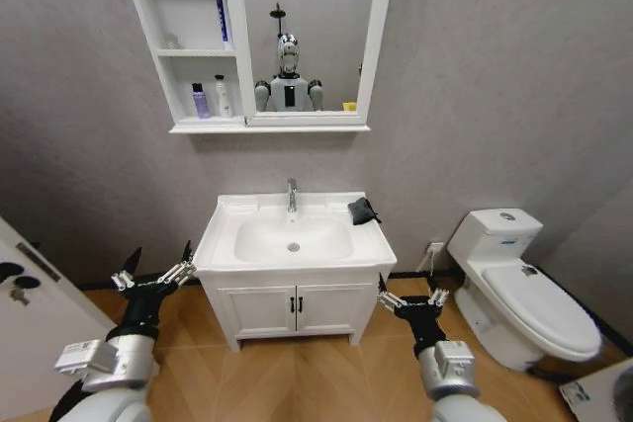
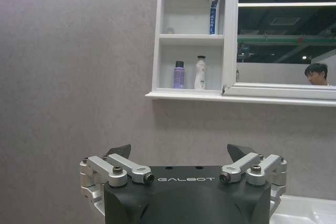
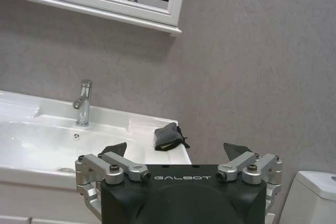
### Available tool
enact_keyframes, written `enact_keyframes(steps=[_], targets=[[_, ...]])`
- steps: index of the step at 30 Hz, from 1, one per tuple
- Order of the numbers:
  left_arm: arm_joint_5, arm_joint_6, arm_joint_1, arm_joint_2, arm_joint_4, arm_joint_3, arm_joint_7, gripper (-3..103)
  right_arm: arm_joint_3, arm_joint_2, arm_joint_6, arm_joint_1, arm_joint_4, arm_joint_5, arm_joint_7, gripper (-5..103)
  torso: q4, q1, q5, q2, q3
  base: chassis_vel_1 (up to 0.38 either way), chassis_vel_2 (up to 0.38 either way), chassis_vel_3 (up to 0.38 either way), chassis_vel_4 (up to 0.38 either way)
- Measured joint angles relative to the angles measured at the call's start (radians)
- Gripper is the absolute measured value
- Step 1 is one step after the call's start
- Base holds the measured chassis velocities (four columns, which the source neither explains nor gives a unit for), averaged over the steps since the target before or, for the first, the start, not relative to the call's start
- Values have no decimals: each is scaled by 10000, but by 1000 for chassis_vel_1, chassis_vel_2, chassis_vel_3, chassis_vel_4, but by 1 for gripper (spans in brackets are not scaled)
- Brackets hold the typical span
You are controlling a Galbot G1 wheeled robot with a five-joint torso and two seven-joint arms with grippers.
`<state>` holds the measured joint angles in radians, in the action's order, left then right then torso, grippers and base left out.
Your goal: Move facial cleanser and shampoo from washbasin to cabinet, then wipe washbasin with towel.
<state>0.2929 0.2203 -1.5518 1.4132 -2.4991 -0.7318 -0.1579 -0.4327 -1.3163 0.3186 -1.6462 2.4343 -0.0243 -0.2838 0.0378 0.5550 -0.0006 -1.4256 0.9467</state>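
Head view, left to right. Door [image 1: 30, 294] edge at 8 o'clock. Left pincer [image 1: 153, 269] at 8 o'clock, just off the washbasin's [image 1: 223, 244] left edge, not touching it. Fingers spread wide, nothing between them.

Cabinet [image 1: 188, 51] at 11 o'clock on the wall, open shelves left of the mirror [image 1: 307, 27]. Lower shelf: purple bottle [image 1: 201, 101] and white bottle [image 1: 224, 97] side by side, upright. Upper shelf: blue-and-white tube [image 1: 221, 9] standing against the mirror-side wall.

Washbasin at centre, oval bowl, chrome tap [image 1: 292, 195] at its 12 o'clock. No bottles on the rim. Towel [image 1: 362, 211] sits bunched on the back right corner of the washbasin, at 2 o'clock from the bowl. White two-door vanity [image 1: 295, 311] under it.

Right pincer [image 1: 411, 301] at 5 o'clock, below and just right of the washbasin's front right corner, clear of it. Fingers wide apart, holding nothing.

Toilet [image 1: 519, 284] at 4 o'clock, well apart from the washbasin, close to the right arm.

Nothing stands between either pincer and the washbasin top. In the right wrist view the towel [image 3: 169, 137] lies straight ahead between the spread fingertips, farther off, with the tap [image 3: 83, 102] off to its side. In the left wrist view the cabinet [image 2: 191, 35] shelves and both bottles sit above the open left pincer [image 2: 181, 156].
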Motion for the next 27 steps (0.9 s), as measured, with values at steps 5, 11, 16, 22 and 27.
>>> enact_keyframes(steps=[5,11,16,22,27], targets=[[-457,5,62,154,-9,646,-355,100,151,76,-79,57,-299,31,190,100,-1,-3,-3,0,-1,357,-356,-358,360],[-648,9,16,179,-13,925,-423,100,307,120,17,142,-401,40,319,100,0,-3,-2,-1,-1,352,-381,-365,359],[-714,16,65,171,-18,1102,-459,100,188,183,-343,76,-375,-129,909,100,-3,-2,-1,0,-1,354,-360,-345,345],[-731,17,58,149,-19,1166,-472,100,28,160,-505,117,-402,-204,1054,100,5,-9,1,-5,-5,262,-282,-283,264],[-731,0,19,130,-18,1194,-472,100,-40,159,-279,123,-378,-211,1108,100,-6,-8,8,-4,-2,67,-78,-113,72]])
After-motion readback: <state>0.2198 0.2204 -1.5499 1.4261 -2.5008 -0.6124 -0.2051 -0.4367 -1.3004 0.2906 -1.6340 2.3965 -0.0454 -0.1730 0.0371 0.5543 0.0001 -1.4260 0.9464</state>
